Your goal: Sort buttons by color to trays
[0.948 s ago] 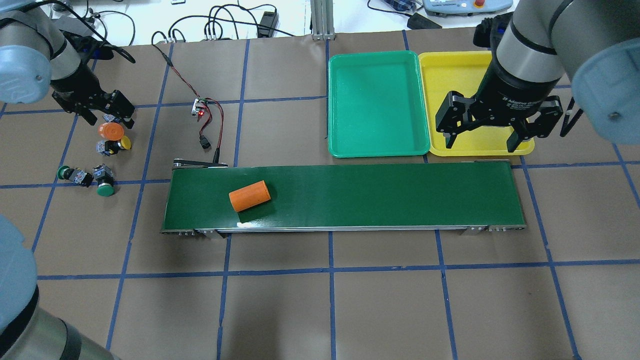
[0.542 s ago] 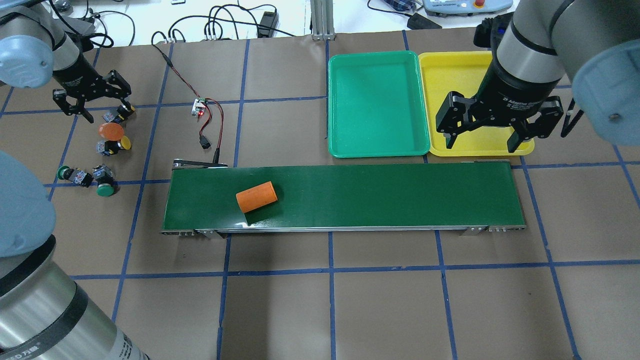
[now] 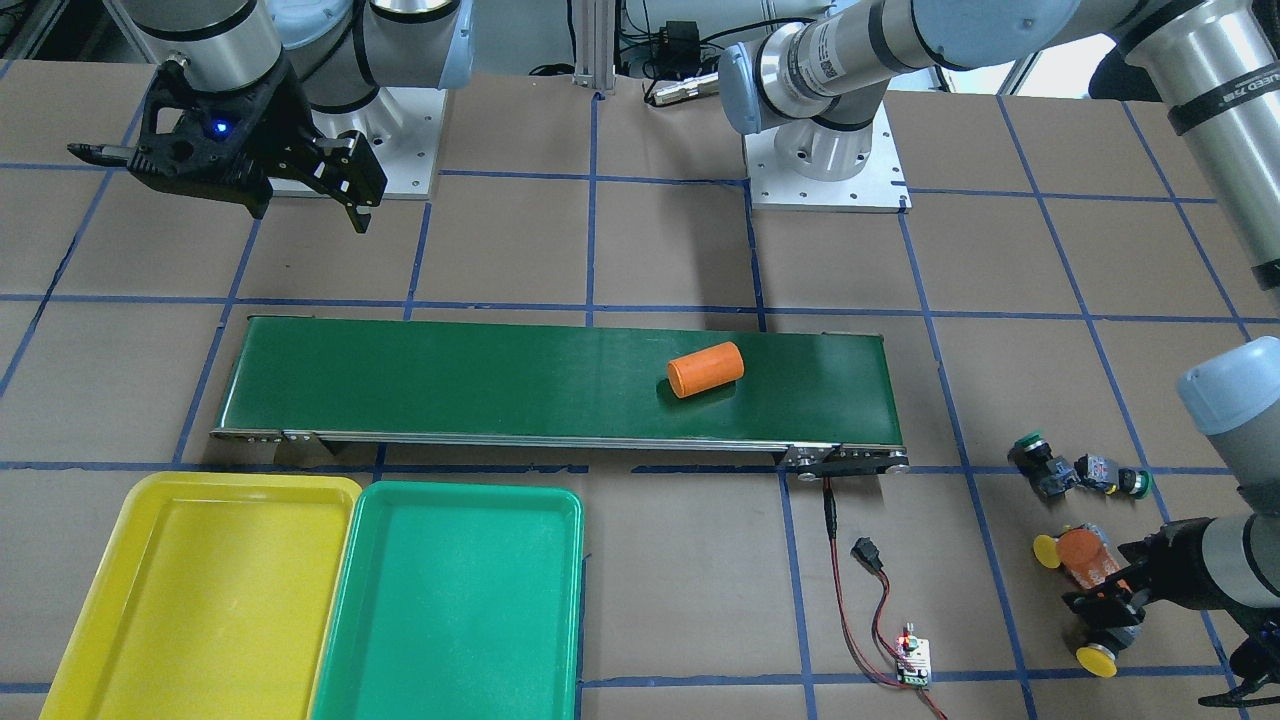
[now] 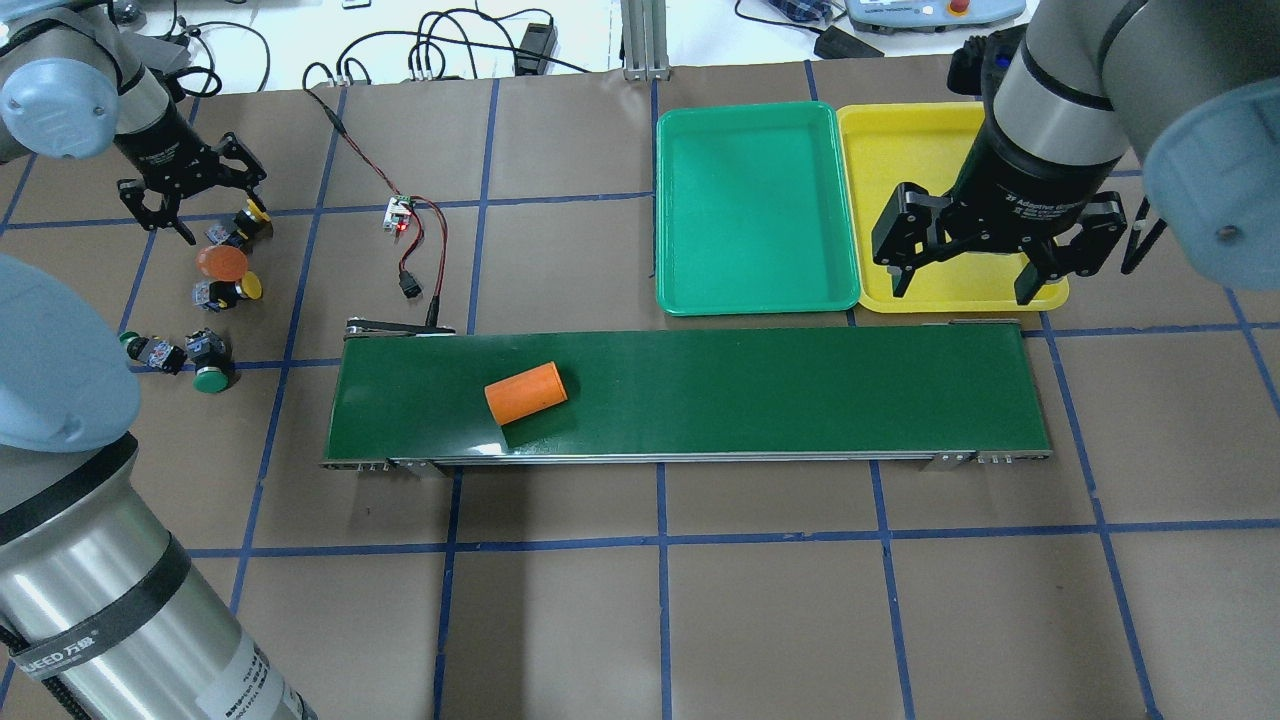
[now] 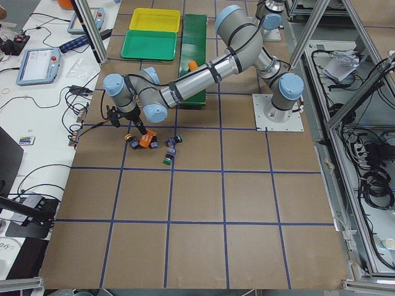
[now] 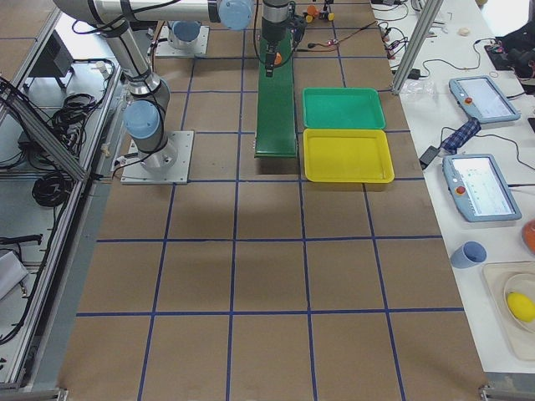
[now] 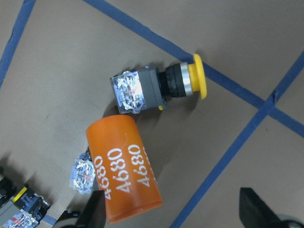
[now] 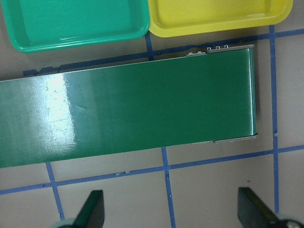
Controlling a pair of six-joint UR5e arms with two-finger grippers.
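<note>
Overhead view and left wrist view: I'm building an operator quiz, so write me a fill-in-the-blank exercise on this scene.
The cylinder lying on the conveyor belt is ____ in colour. In the left wrist view, the other cylinder is marked ____. The fully visible button beside it has a ____ cap. The right gripper hangs over the conveyor belt with jaws ____.
Missing words: orange; 4680; yellow; open.

The green tray [image 4: 757,208] and yellow tray [image 4: 905,140] are smooth, glossy plastic. The belt [image 8: 128,118] is glossy too, with a white sheen, edged by a bare metal rail [image 4: 680,458]. The table cover [image 4: 780,620] looks like matt brown paper. The cylinder [image 7: 124,166] is matt orange; at its 12 o'clock, a button [image 7: 147,90] has a smooth plastic cap [image 7: 198,76] and a shiny metal ring [image 7: 185,81].
</note>
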